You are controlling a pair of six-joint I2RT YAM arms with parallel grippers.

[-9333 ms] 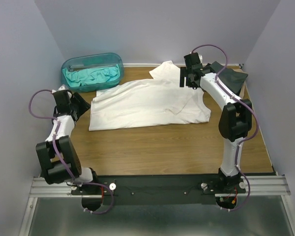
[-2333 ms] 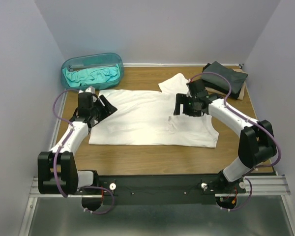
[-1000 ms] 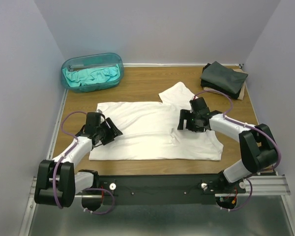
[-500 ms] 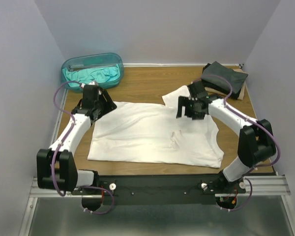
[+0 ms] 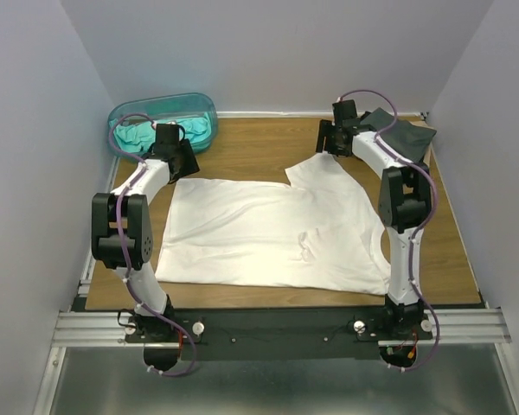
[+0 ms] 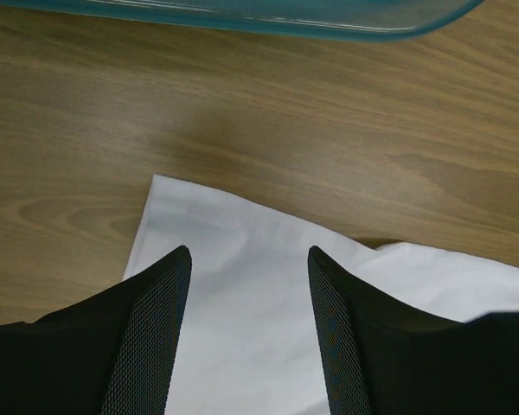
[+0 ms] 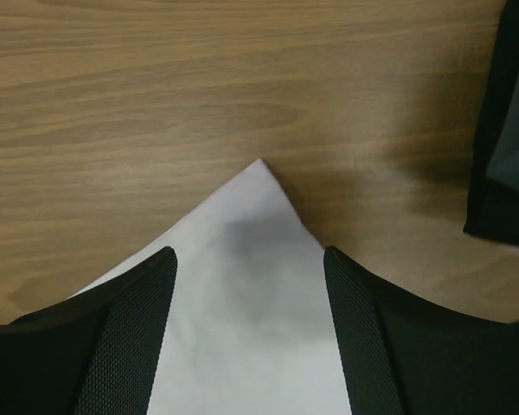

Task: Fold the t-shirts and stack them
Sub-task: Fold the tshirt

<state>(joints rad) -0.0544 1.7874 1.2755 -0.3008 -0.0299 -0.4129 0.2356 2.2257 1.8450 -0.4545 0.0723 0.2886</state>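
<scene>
A white t-shirt (image 5: 268, 229) lies spread flat on the wooden table. My left gripper (image 5: 180, 161) hovers over the shirt's far left corner (image 6: 169, 203), open, its jaws astride the cloth (image 6: 248, 252). Open too, my right gripper (image 5: 328, 144) hangs above the pointed far tip of the sleeve (image 7: 259, 186), with cloth showing between its fingers (image 7: 249, 252). Neither holds anything. A teal t-shirt (image 5: 160, 132) lies crumpled in the tub. Dark folded t-shirts (image 5: 400, 135) are stacked at the far right corner, and their edge (image 7: 509, 130) shows in the right wrist view.
The translucent teal tub (image 5: 121, 117) stands at the far left, and its rim (image 6: 242, 17) is just beyond my left gripper. Grey walls close in the table on three sides. Bare wood (image 5: 259, 147) lies between the two grippers.
Both grippers have moved away from me to the shirt's far edge, the left to its left corner, the right to the sleeve tip. The right jaws have narrowed a little.
</scene>
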